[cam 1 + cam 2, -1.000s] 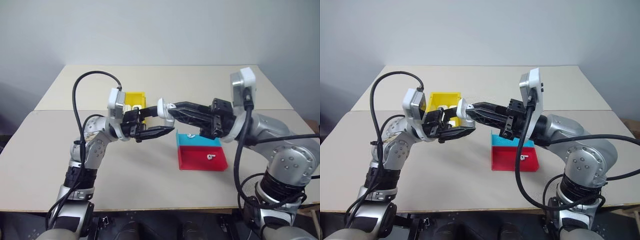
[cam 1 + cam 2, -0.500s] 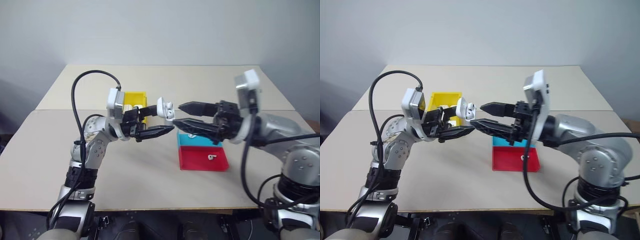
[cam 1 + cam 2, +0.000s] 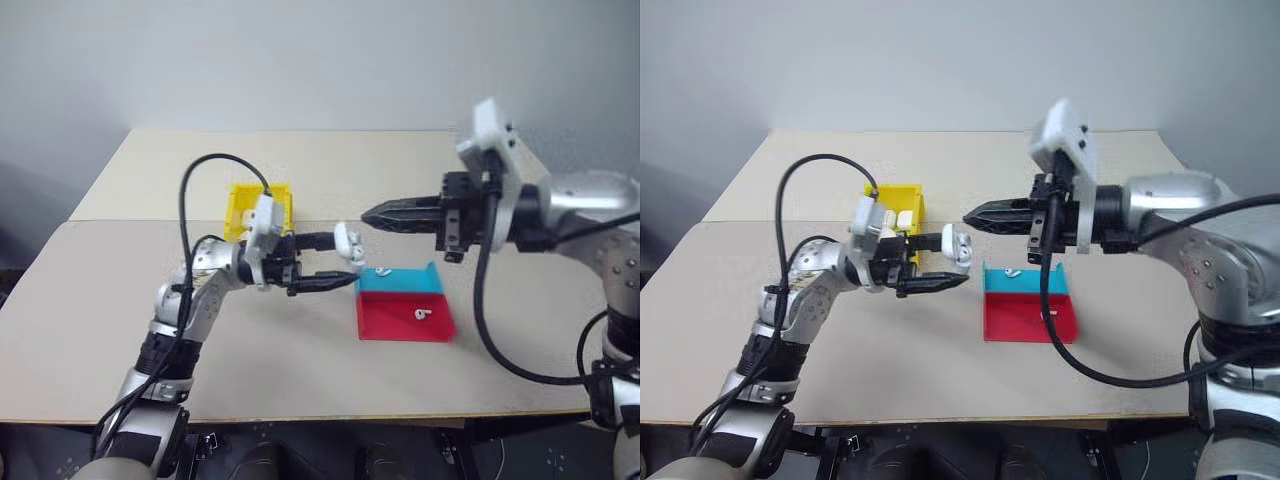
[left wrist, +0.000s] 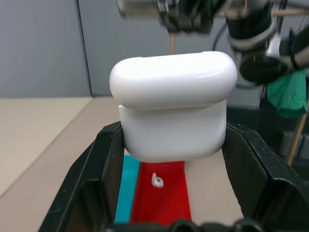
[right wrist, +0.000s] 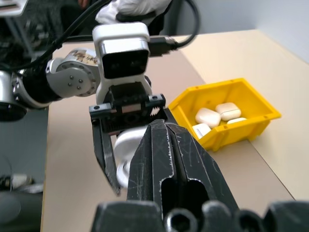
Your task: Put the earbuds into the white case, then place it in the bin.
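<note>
A matte beige table [image 3: 300, 170] made of two joined tops carries a bright yellow plastic bin [image 3: 259, 206] with low walls, holding several rounded white cases [image 5: 216, 116], and just right of centre a flat red-and-teal tray [image 3: 405, 305] with one tiny white earbud [image 3: 424, 314] on the red half and another [image 3: 382, 271] on the teal. The left gripper [image 3: 335, 264] clamps the white case [image 4: 173, 104] between its two black fingers, above the table between bin and tray; the case is glossy, rounded, lid on top, sitting upright with its long axis spanning the fingers. The right gripper [image 3: 378, 215] hangs just beyond the case, fingers pressed together, empty. No writing is readable.
</note>
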